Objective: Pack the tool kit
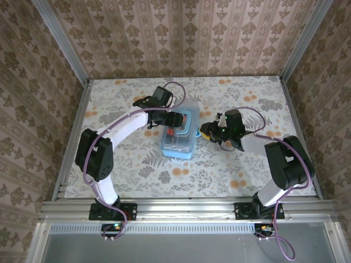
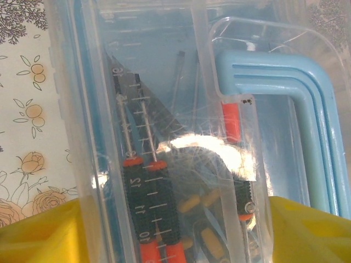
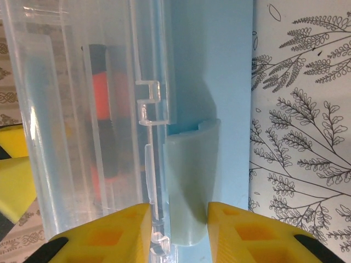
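Packing looks mostly done: the tool box (image 1: 176, 143) is sat mid table (image 1: 230, 181), screwdrivers (image 2: 159, 203) seen inside through the clear lid. Its latch (image 3: 189, 186) is just in front of the narrowed right end effector (image 3: 178, 230) (likely not snapped yet); further back, the left end effector (image 2: 175, 224) is spread wide over the box.

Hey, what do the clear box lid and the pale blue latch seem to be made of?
Transparent box lid: likely hard glossy plastic; tools show through, glare streaks. Pale blue curved latch: probably moulded matte plastic; opaque, even colour, soft shading.
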`<state>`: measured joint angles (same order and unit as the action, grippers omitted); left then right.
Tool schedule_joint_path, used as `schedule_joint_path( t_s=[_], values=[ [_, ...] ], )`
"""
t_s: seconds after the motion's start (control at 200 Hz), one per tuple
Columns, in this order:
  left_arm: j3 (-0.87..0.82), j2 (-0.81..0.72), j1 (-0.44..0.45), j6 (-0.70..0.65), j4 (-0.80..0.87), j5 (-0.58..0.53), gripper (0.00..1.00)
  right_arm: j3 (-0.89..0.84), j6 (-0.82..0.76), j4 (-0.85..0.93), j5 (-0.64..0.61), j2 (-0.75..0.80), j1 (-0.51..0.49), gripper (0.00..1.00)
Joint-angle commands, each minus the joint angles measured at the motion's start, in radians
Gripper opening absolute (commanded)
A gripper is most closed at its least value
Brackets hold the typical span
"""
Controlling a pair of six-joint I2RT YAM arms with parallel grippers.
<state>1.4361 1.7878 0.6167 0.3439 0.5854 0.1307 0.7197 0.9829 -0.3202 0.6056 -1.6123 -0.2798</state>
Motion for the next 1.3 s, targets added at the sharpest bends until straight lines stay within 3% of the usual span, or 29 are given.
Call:
schedule_joint_path(
  t_s=[0.0, 0.4, 0.745, 0.985, 1.295],
  values=[
    [-0.043, 0.073, -0.008, -0.006, 0.104, -0.034, 0.48, 0.039, -0.03, 0.037, -0.01, -0.002, -0.007, 0.34],
    [-0.042, 0.073, -0.006, -0.008, 0.106, -0.034, 0.48, 0.056, -0.048, 0.038, 0.002, 0.002, -0.007, 0.34],
    [-0.059, 0.078, -0.006, -0.001, 0.083, -0.019, 0.48, 0.059, 0.057, -0.157, 0.083, -0.058, -0.01, 0.3],
    [-0.068, 0.079, -0.008, -0.004, 0.079, -0.019, 0.48, 0.048, 0.06, -0.152, 0.081, -0.098, -0.006, 0.29],
    [-0.06, 0.092, -0.008, -0.004, 0.092, -0.037, 0.48, 0.116, 0.028, -0.051, 0.109, 0.025, 0.043, 0.3]
  ],
)
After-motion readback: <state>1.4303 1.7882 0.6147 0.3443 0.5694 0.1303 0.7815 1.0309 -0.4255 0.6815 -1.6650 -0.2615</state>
